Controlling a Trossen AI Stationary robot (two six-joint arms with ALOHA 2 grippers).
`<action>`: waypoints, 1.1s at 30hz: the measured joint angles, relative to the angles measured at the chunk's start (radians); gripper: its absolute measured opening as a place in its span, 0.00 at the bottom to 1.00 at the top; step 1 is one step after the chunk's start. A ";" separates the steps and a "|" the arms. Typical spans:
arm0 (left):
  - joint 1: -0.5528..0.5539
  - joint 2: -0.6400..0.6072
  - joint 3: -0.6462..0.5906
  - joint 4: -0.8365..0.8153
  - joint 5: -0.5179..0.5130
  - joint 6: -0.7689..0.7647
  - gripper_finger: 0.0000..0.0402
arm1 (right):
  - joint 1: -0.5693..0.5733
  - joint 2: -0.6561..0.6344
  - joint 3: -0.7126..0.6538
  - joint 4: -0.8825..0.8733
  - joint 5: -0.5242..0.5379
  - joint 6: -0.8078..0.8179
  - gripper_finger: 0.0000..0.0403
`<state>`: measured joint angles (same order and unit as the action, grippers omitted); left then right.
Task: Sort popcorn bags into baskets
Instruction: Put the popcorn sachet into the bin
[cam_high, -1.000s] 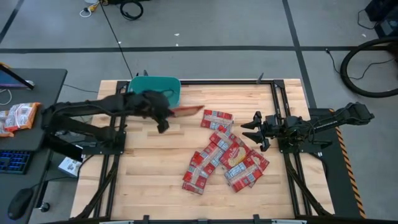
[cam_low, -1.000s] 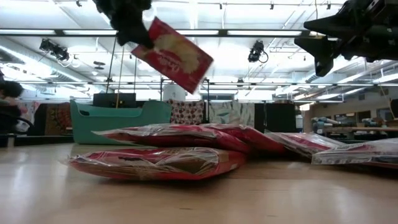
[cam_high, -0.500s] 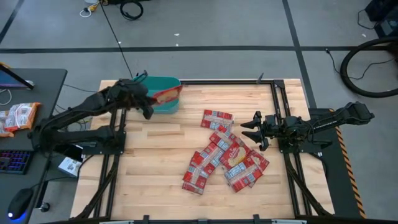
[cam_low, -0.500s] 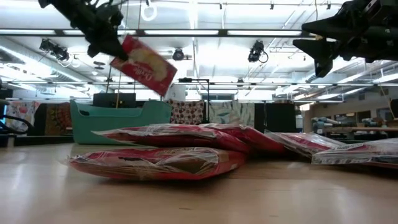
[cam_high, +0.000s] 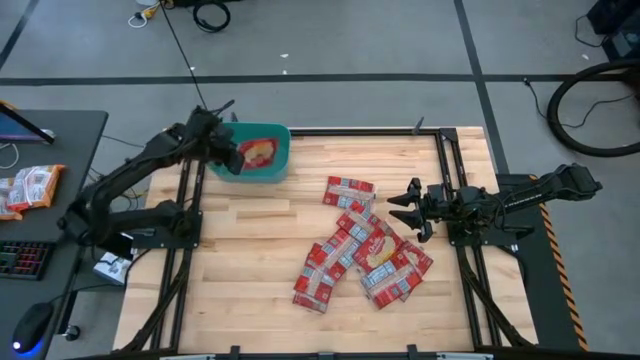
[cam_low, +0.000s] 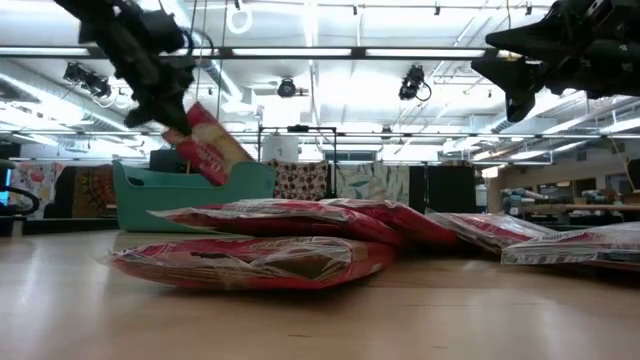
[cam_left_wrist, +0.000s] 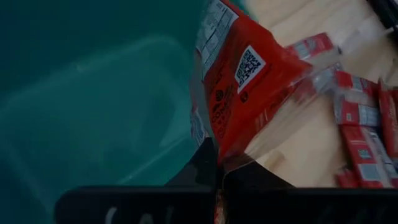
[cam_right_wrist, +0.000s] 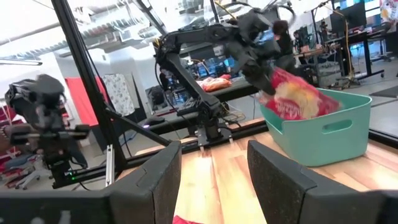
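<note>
My left gripper (cam_high: 230, 153) is shut on one red popcorn bag (cam_high: 258, 153) above the teal basket (cam_high: 284, 150) at the table's far left corner. The low view shows this bag (cam_low: 205, 150) slanting down from the gripper (cam_low: 160, 88) toward the basket (cam_low: 140, 200). Several other red bags (cam_high: 365, 245) lie overlapping in a heap on the table's middle right, also seen in the low view (cam_low: 260, 255). My right gripper (cam_high: 405, 207) hovers open just right of the heap, above the table (cam_low: 520, 70). My left gripper pinches the popcorn bag by one short end (cam_left_wrist: 231, 157) between its two fingers (cam_left_wrist: 205, 163). The bag is lifted clear and hangs tilted away from the fingers. Its lower end (cam_right_wrist: 292, 109) dips behind the basket's rim (cam_right_wrist: 323, 102).
Black frame rails run along the table's left (cam_high: 185, 250) and right (cam_high: 460, 260) sides. A side desk with a keyboard and a packet (cam_high: 25, 188) stands left of the table. Bare wood (cam_high: 250, 250) lies between basket and heap.
My left gripper has swung toward the table's far left corner, carrying the bag from above the bare wood to above the basket. It has come down, and the bag, already slanting down before, now slants down into the basket. The right arm has kept still.
</note>
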<state>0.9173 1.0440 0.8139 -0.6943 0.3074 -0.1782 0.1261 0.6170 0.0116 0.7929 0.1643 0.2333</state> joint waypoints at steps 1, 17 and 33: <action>0.016 0.031 0.000 -0.001 0.013 0.003 0.02 | 0.000 0.000 0.000 0.000 0.000 0.000 0.47; 0.085 0.193 0.085 -0.171 -0.072 0.139 0.03 | 0.000 0.000 0.000 -0.001 0.000 -0.008 0.47; 0.083 0.200 0.100 -0.203 -0.363 0.174 0.39 | 0.005 0.000 0.000 -0.002 -0.001 -0.008 0.47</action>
<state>1.0006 1.2438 0.9136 -0.8969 -0.0557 -0.0046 0.1307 0.6174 0.0116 0.7914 0.1635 0.2253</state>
